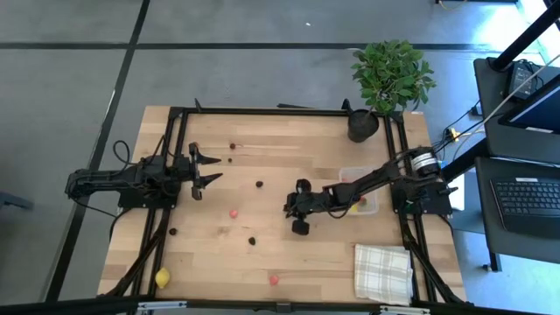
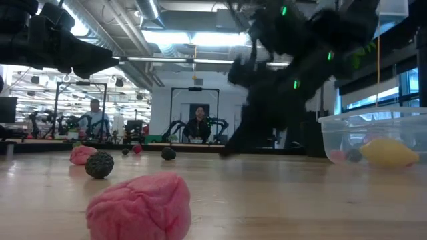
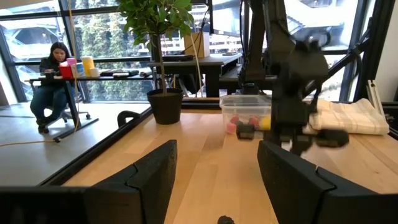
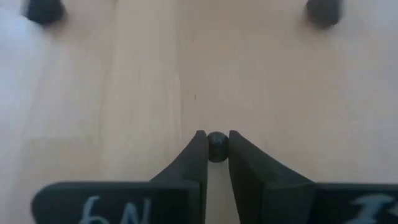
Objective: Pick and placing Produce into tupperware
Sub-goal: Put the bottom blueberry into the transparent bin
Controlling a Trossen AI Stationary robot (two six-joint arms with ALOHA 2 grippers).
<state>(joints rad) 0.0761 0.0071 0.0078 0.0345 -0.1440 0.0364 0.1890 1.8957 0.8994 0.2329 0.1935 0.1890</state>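
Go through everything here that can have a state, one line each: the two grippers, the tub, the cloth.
right gripper: shut on a small dark berry, low over the table
left gripper: open, empty, waiting at the left side
tupperware: open, no lid, some produce inside
checked cloth: folded, lying flat

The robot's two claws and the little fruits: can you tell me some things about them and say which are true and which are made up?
1. The right gripper is pinching a small dark berry. True.
2. The left gripper holds a lemon. False: it is open and empty.
3. The clear tub is empty. False: it already holds fruit pieces, a yellow one among them.
4. A yellow lemon lies near the table's front left corner. True.
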